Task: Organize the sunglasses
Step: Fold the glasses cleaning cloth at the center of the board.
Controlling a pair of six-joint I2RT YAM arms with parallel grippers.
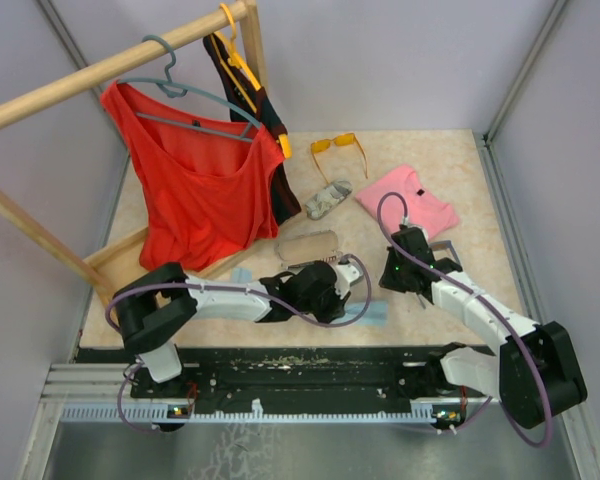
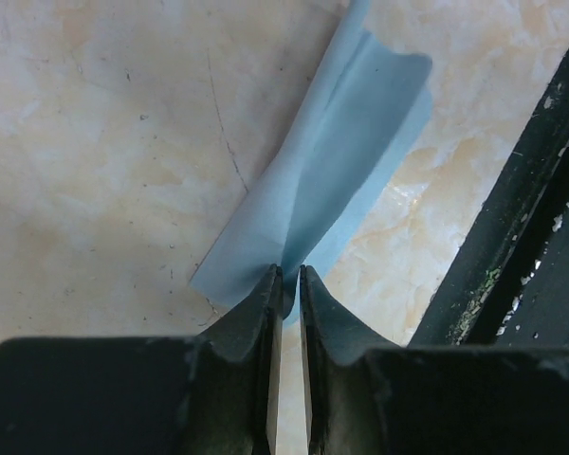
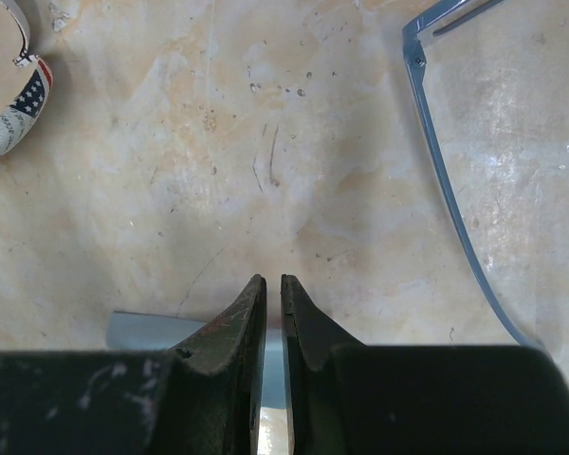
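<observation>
Two pairs are lying on the beige bench [image 1: 450, 160]: orange-lensed sunglasses [image 1: 338, 143] and greyish-lilac thin-framed sunglasses [image 3: 455, 190]. Left jaws are pinching one light-blue cloth [image 2: 332, 161]; right jaws are sitting nearly pressed together.

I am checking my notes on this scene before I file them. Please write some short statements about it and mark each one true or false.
1. The left gripper pinches a light-blue cloth. True.
2. The orange sunglasses are in the right gripper. False: they lie on the table, near its far edge.
3. A red top hangs from the wooden rack. True.
4. The pink garment hangs from the wooden rack. False: it lies flat on the table.
5. The right gripper stands wide open. False: its jaws are almost together.
</observation>
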